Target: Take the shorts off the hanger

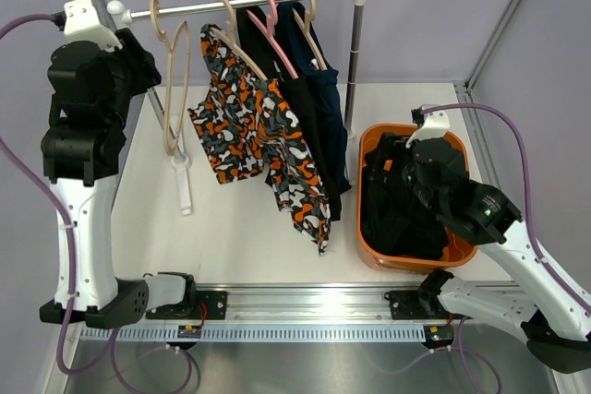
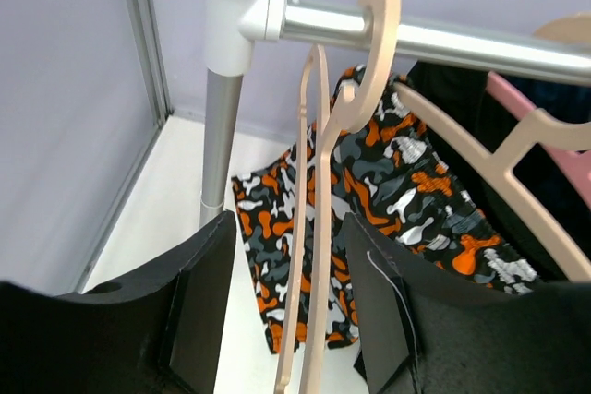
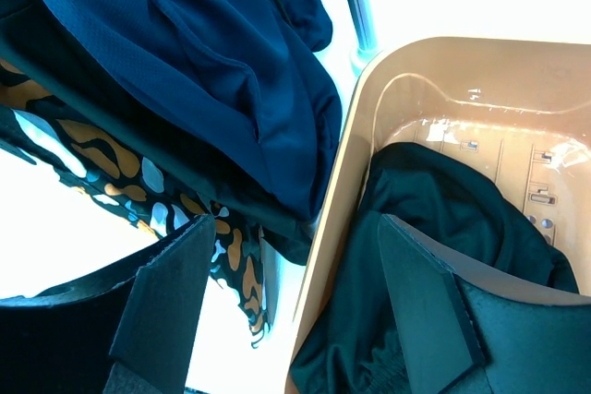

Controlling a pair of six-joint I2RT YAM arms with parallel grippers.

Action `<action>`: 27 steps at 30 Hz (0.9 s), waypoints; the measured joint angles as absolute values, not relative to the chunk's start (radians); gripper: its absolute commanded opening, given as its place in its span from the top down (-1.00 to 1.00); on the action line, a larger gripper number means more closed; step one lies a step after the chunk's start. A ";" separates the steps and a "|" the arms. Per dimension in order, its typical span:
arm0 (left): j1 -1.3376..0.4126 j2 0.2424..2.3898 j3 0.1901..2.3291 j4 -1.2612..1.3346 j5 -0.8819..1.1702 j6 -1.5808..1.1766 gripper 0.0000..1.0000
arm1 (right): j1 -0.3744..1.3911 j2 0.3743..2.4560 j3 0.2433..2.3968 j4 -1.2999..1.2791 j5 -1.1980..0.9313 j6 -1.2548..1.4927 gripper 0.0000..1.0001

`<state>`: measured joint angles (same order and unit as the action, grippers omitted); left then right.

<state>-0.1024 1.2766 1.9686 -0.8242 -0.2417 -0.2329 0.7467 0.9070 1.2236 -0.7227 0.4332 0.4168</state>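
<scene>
The orange, black, grey and white patterned shorts (image 1: 263, 145) hang on a beige hanger; they also show in the left wrist view (image 2: 406, 182). Behind them black shorts (image 1: 300, 108) hang on a pink hanger and navy shorts (image 1: 323, 89) on a beige one. Another pair of black shorts (image 1: 397, 209) lies in the orange basket (image 1: 369, 140). My left gripper (image 2: 286, 320) is open, with the arms of an empty beige hanger (image 2: 319, 228) between its fingers, untouched. My right gripper (image 3: 295, 302) is open and empty, straddling the basket's rim (image 3: 342, 191) above the black shorts (image 3: 434, 200).
The metal rail (image 1: 249, 2) rests on two posts, the right one (image 1: 355, 43) beside the basket. The left post (image 2: 220, 136) stands just beyond my left gripper. The rack's white foot (image 1: 183, 182) lies on the table. Purple walls enclose the back and sides.
</scene>
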 measured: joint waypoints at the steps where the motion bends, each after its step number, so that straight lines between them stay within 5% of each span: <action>1: -0.106 1.266 1.969 -0.819 -0.245 -0.233 -0.07 | 0.747 0.907 1.224 -0.723 0.432 0.418 -0.59; 8: -0.149 1.235 1.983 -0.812 -0.232 -0.236 -0.03 | 0.747 0.899 1.224 -0.723 0.424 0.426 -0.58; 13: -0.382 1.241 1.987 -0.797 -0.271 -0.231 -0.09 | 0.747 0.899 1.224 -0.730 0.424 0.426 -0.58; 20: -0.676 1.340 2.006 -0.701 -0.495 -0.230 -0.17 | 0.747 0.899 1.224 -0.752 0.425 0.427 -0.57; 27: -0.718 1.509 2.024 -0.622 -0.723 -0.241 -0.25 | 0.747 0.884 1.242 -0.799 0.426 0.435 -0.56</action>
